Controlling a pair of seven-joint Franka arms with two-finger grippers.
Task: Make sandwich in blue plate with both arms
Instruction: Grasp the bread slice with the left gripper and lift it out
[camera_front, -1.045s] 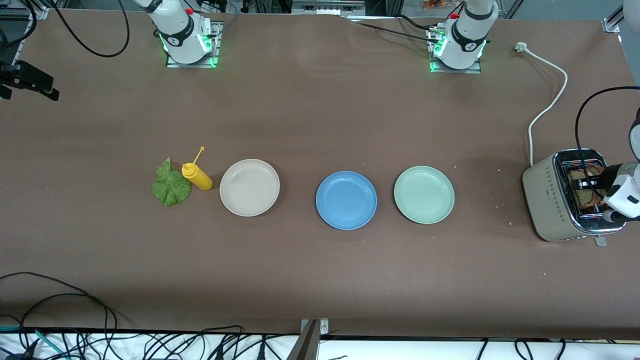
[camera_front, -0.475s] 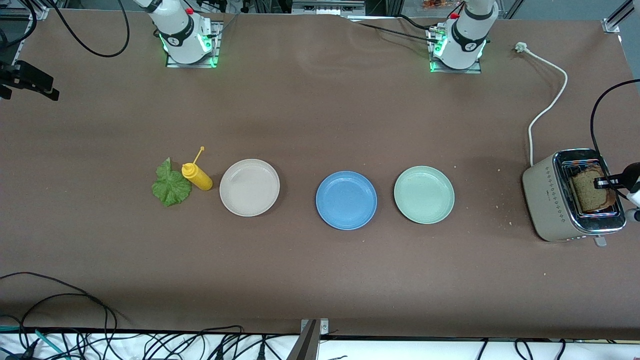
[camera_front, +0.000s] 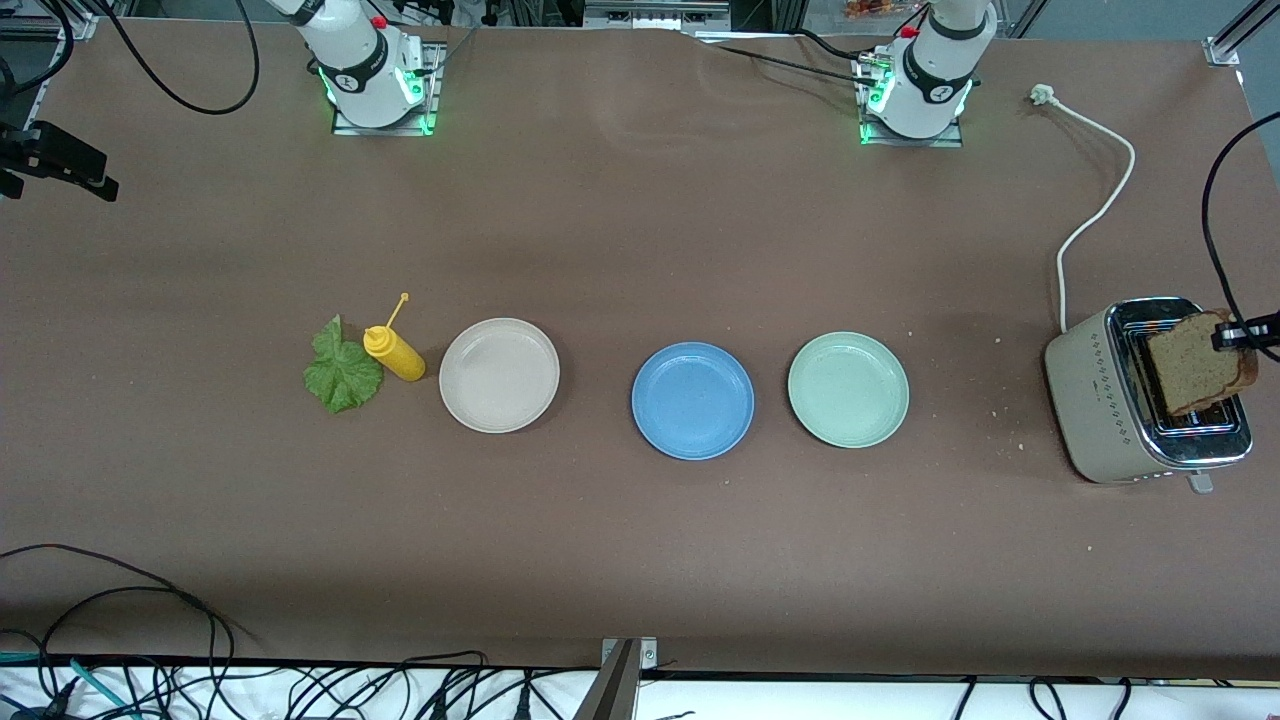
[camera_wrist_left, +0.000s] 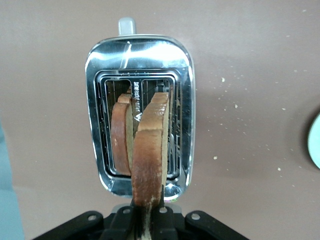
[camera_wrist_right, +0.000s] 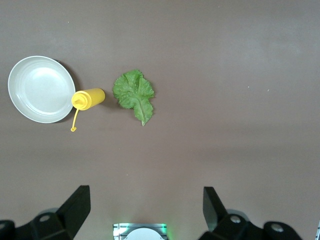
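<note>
The left pincer (camera_front: 1240, 334) is clamped on the crust edge of a toast slice (camera_front: 1198, 362) and holds it upright, on edge, over the toaster (camera_front: 1100, 400) at the left arm's end of the counter (camera_front: 640, 550). In the front view the slice's broad brown, grainy face shows and it leans a little; in the left wrist view its darker crust rim (camera_wrist_left: 149, 150) runs lengthwise along the slot. A second slice (camera_wrist_left: 121, 137) stands in the neighbouring slot, also on edge and parallel to the first. The toaster is a beige box with a shiny chrome top and a white cord (camera_front: 1095, 210) trailing away from it. Crumbs (camera_front: 1005, 410) dot the counter beside it. The blue plate (camera_front: 693, 400), round, shallow and matte, lies bare mid-counter, between a pale green plate (camera_front: 848, 389) toward the toaster and a beige plate (camera_front: 499, 375) toward the right arm's end. Just beside the beige plate lies a yellow squeeze bottle (camera_front: 394, 352) on its side, and touching it a flat, ruffled lettuce leaf (camera_front: 341, 371), its stem end pointing away from the front camera. The right pincer (camera_wrist_right: 145, 207) waits high over this end of the counter, its fingers (camera_wrist_right: 77, 205) wide apart and holding nothing.
</note>
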